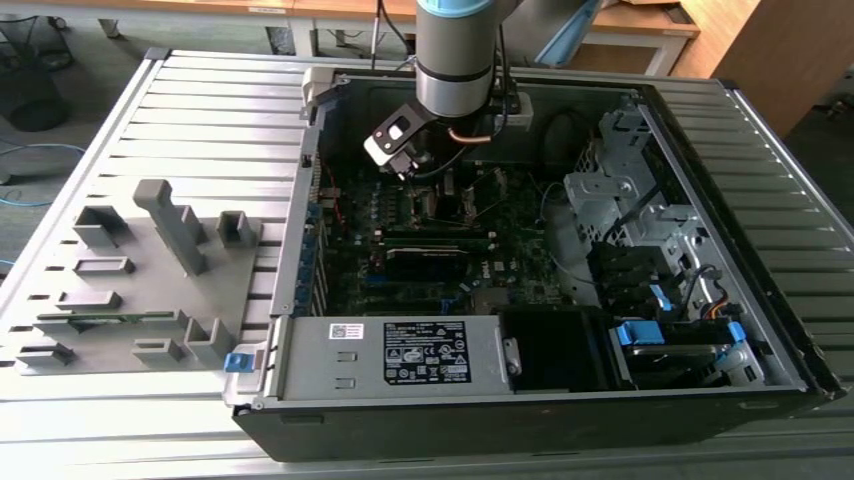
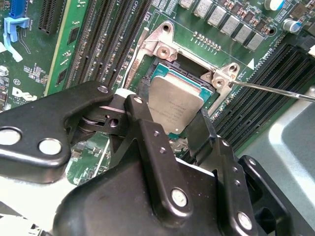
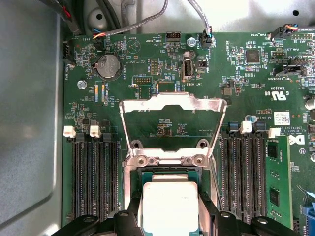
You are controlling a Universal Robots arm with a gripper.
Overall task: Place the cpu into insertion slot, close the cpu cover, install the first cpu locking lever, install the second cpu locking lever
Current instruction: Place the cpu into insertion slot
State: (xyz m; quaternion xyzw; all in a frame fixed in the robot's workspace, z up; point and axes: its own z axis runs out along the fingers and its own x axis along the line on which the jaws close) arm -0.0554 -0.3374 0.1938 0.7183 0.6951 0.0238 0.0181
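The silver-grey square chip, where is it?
In both wrist views the silver-grey square chip is at the dark metal-rimmed socket, between long black memory slots.

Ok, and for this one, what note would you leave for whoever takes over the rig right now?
The gripper is shut on the cpu, clamping two opposite edges.
The cpu is in or just over the insertion slot; I cannot tell whether it is seated.
The cpu cover is swung open, back over the motherboard.
One locking lever is free and sticking out.
Left to do: cover not closed, levers not installed.

Robot arm (image 1: 459,60) above open computer case (image 1: 467,432)
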